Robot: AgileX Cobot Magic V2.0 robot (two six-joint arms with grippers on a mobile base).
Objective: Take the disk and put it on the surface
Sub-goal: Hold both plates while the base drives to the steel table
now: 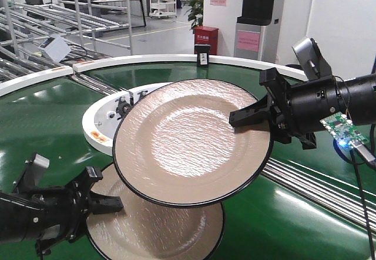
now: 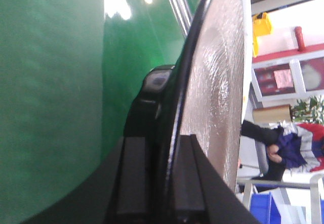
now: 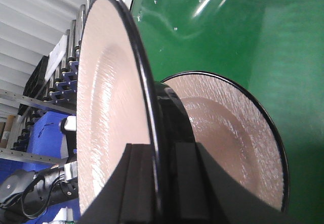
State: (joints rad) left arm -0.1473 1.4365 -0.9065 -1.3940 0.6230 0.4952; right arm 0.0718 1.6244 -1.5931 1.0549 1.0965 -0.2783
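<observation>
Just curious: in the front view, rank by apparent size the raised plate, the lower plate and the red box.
1. Raised plate.
2. Lower plate, though half hidden and farther from the camera; possibly equal.
3. Red box, far back, so true size unsure.

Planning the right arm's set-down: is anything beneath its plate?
Yes. A second plate, clamped by the left gripper, lies under the near half of the upper plate, over the green belt. The right gripper clamps the upper plate. Metal tubes and racks are in view.

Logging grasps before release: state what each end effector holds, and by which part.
Left end effector grips the lower plate by its left rim. Right end effector grips the raised upper plate by its right rim.
</observation>
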